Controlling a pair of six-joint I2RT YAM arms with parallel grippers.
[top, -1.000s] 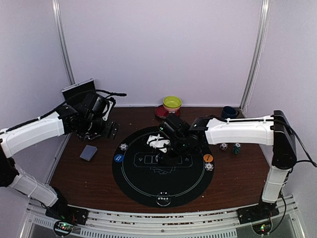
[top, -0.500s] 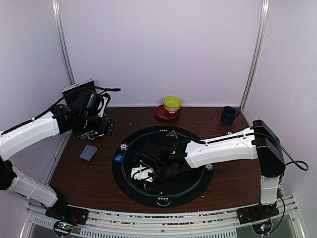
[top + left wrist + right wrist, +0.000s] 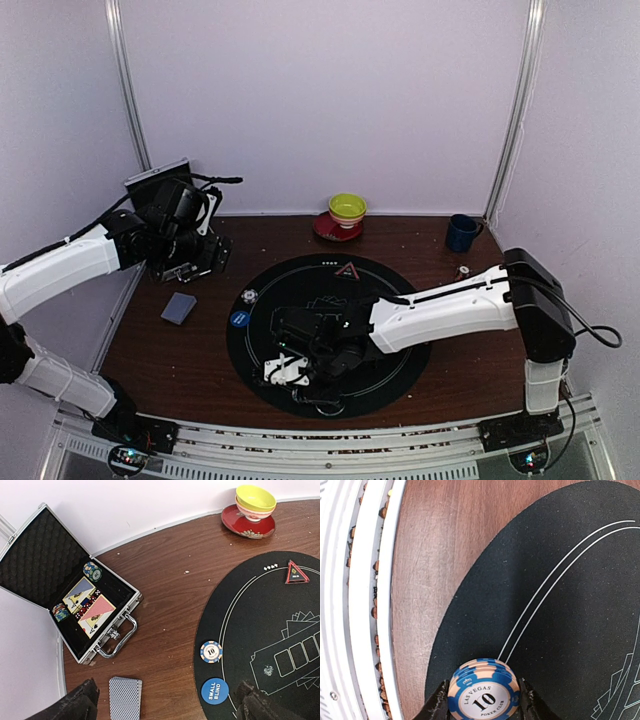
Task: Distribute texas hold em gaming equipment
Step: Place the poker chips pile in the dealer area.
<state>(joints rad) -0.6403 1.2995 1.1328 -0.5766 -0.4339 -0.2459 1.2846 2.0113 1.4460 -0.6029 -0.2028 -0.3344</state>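
A yellow bowl (image 3: 347, 207) sits on a red saucer (image 3: 325, 229) at the table's (image 3: 180, 350) back; a blue mug (image 3: 461, 233) stands apart.

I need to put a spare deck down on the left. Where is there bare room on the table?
Bare wood runs between the open case and the black mat, up toward the red saucer. It is crowded nearer the arms, around the card deck, blue button and chip.

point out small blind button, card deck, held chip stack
small blind button (image 3: 215, 691), left wrist view, blue face centre
card deck (image 3: 125, 699), left wrist view, patterned back
chip stack (image 3: 484, 696), right wrist view, top chip's label
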